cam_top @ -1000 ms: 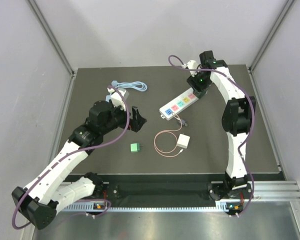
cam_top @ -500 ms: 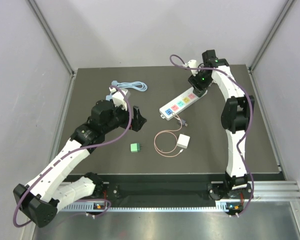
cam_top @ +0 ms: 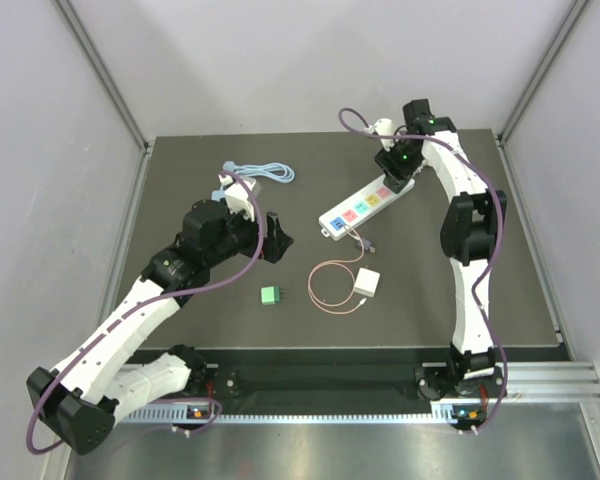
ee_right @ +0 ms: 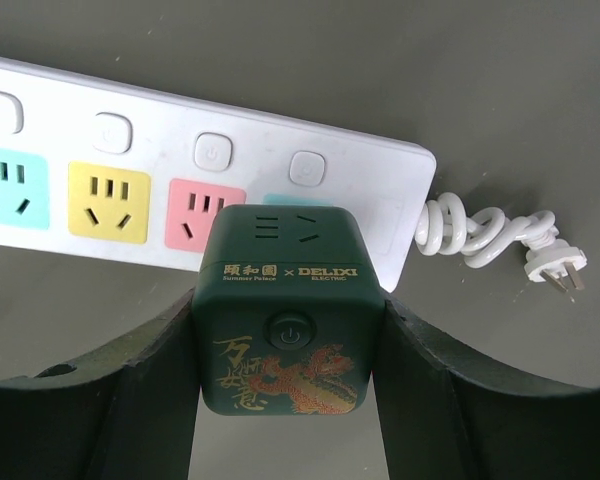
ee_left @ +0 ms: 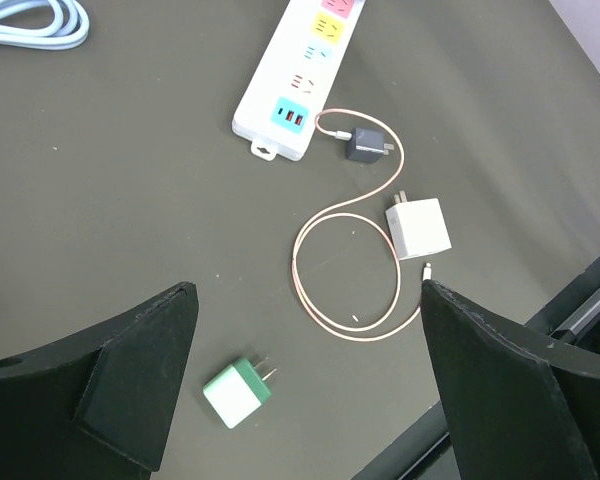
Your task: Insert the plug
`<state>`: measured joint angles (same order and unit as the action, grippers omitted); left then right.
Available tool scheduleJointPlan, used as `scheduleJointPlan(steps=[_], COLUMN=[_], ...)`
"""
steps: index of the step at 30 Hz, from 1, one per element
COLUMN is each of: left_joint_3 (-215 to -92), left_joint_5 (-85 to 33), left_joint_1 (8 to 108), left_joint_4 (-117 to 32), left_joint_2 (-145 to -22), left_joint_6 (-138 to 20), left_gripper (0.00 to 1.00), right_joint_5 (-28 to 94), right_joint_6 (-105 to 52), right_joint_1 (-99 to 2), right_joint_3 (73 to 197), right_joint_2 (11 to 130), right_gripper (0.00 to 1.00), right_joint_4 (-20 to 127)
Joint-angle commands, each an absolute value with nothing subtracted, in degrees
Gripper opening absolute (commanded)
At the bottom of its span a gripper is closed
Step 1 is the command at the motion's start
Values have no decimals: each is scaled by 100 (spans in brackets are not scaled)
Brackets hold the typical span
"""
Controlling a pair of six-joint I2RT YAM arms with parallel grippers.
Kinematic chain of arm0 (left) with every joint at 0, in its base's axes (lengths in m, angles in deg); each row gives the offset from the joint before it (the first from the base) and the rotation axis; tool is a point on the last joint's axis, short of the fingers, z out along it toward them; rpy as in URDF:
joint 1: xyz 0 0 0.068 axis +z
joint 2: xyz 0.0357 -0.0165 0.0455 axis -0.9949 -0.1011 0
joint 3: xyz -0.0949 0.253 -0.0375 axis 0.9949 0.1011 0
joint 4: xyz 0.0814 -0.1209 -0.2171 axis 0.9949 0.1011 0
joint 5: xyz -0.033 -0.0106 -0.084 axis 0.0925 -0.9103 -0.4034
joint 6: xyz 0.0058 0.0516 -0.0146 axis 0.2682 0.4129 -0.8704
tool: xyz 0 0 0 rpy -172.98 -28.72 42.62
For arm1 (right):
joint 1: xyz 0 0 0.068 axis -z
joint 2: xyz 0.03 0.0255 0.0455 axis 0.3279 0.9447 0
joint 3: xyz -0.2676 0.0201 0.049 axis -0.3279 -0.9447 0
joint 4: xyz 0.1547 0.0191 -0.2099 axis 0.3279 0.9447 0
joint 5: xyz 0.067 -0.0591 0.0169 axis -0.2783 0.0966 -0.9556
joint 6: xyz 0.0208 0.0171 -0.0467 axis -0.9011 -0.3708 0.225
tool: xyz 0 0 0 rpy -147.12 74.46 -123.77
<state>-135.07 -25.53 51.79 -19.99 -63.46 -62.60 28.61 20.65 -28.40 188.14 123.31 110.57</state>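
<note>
A dark green cube plug (ee_right: 288, 320) with a gold dragon print is clamped between the fingers of my right gripper (ee_right: 290, 345), which is shut on it. It stands over the end socket of the white power strip (ee_right: 160, 140), just beside the pink socket; its prongs are hidden. From above, the right gripper (cam_top: 398, 165) is at the strip's (cam_top: 365, 205) far end. My left gripper (ee_left: 305, 300) hangs open above the mat with nothing between its fingers, and it (cam_top: 277, 238) sits left of the strip.
A small green adapter (ee_left: 237, 391) lies below the left gripper. A white adapter (ee_left: 418, 227) with a looped pink cable (ee_left: 315, 290) and a dark grey adapter (ee_left: 363, 147) lie near the strip's near end. A blue cable (cam_top: 260, 173) lies far left; the strip's coiled cord (ee_right: 470, 235) trails right.
The right wrist has shifted slightly right at the strip's far end, still holding the cube. The left arm has barely moved.
</note>
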Motion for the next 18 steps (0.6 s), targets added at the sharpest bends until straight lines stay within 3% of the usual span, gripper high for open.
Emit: scheduleJointPlan(steps=[1, 18], left_joint_3=[-13616, -13625], left_joint_5=[-2474, -2501], left_joint_1=[5168, 5168], left_joint_4=[-2228, -2228], left_joint_2=[-6337, -6311], left_joint_6=[-6190, -6190], left_gripper=[97, 97], right_joint_5=[3352, 3477], right_joint_6=[1980, 1303], right_joint_1=[-2820, -2802], right_joint_3=[19000, 18737], right_joint_2=[12456, 12535], right_gripper=[0, 0], right_joint_4=[10632, 10263])
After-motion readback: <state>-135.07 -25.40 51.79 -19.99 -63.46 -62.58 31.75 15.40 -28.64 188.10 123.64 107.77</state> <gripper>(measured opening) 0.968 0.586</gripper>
